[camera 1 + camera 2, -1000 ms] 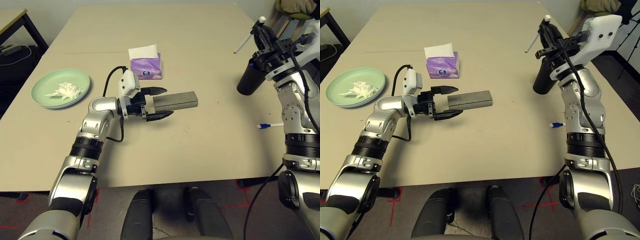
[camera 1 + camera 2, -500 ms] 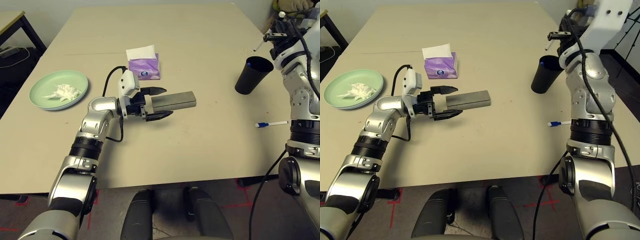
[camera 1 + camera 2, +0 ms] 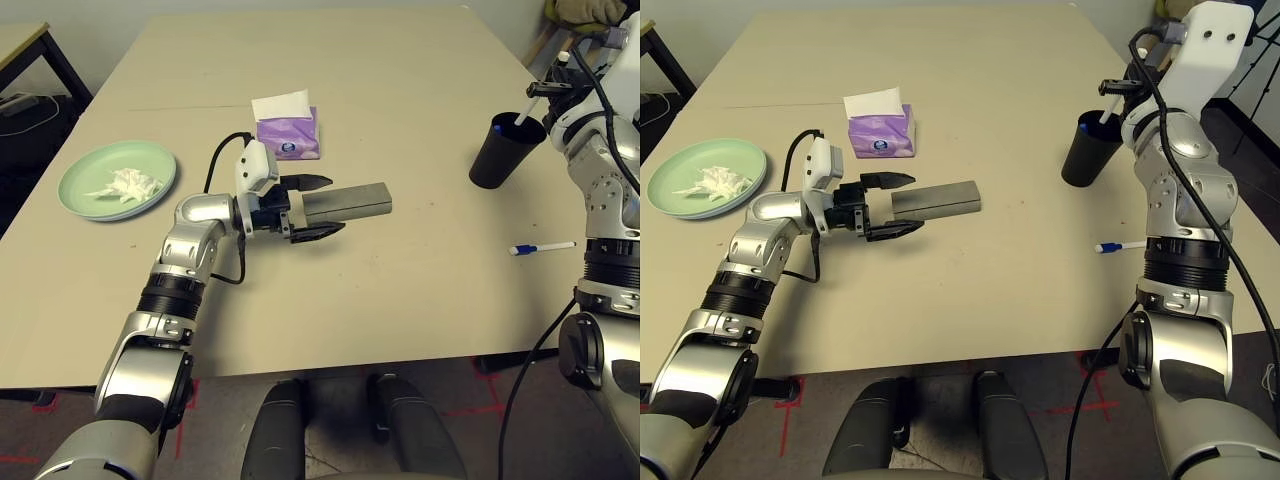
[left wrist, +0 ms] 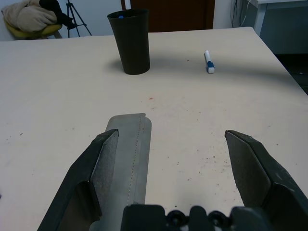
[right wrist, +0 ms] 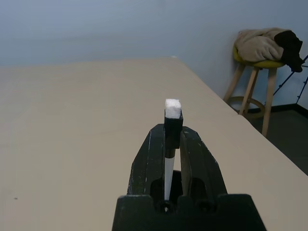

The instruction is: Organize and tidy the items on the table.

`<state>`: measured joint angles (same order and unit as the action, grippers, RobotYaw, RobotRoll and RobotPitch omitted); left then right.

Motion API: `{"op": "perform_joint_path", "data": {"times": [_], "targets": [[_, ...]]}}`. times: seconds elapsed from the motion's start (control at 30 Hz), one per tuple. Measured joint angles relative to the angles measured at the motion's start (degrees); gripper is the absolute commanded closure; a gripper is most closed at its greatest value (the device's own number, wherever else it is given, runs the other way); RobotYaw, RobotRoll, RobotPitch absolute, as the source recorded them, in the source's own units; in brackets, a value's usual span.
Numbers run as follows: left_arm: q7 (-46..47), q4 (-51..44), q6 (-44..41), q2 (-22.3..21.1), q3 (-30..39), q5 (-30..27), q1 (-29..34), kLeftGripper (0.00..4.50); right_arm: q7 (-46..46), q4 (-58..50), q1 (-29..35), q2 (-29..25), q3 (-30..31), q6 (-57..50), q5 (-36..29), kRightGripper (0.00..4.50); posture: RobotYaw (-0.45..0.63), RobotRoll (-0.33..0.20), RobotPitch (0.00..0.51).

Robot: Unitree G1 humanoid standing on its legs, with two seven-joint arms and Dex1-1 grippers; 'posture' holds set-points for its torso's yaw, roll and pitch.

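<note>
My left gripper [image 3: 318, 206] is open, its fingers on either side of the near end of the grey-tan glasses case [image 3: 350, 202], which lies flat on the table [image 3: 400, 80]. In the left wrist view the case [image 4: 129, 144] lies against one finger [image 4: 103, 163], with a gap to the other. My right gripper [image 3: 1122, 88] is shut on a white pen [image 3: 540, 88] held slanted over the black cup [image 3: 503, 152], its lower end at the cup's mouth. A blue-white pen [image 3: 542, 247] lies on the table near the cup. A crumpled white tissue [image 3: 128, 183] sits on the pale green plate [image 3: 80, 205] at the left.
A purple tissue pack [image 3: 289, 133] with a white sheet stands behind the case. A smaller side table [image 3: 20, 40] is at the far left. A stool with a coat [image 5: 264, 45] stands beyond the table's right edge.
My right gripper has swung the pen from beside the cup to above it and tipped it down so its lower end meets the cup's mouth. My left arm and the case have stayed still.
</note>
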<state>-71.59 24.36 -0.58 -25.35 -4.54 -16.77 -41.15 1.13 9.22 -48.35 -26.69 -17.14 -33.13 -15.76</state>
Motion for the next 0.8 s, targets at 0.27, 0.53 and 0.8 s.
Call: {"op": "perform_joint_path", "data": {"times": [0.27,0.53,0.8], "targets": [[-0.43,0.05,0.00,-0.11,0.00,0.00,0.00,0.00,0.06,-0.48,0.44,0.01,0.04,-2.74,0.55,1.34,0.09,0.000,0.120],[-0.43,0.06,0.00,-0.12,0.00,0.02,0.00,0.00,0.05,-1.43,0.45,0.03,0.04,-3.55,0.73,0.03,0.10,0.000,0.119],[-0.42,0.05,0.00,-0.15,0.00,0.02,0.00,0.00,-4.67,-0.34,0.46,0.28,0.06,1.31,0.58,0.03,0.10,0.000,0.121]]}}
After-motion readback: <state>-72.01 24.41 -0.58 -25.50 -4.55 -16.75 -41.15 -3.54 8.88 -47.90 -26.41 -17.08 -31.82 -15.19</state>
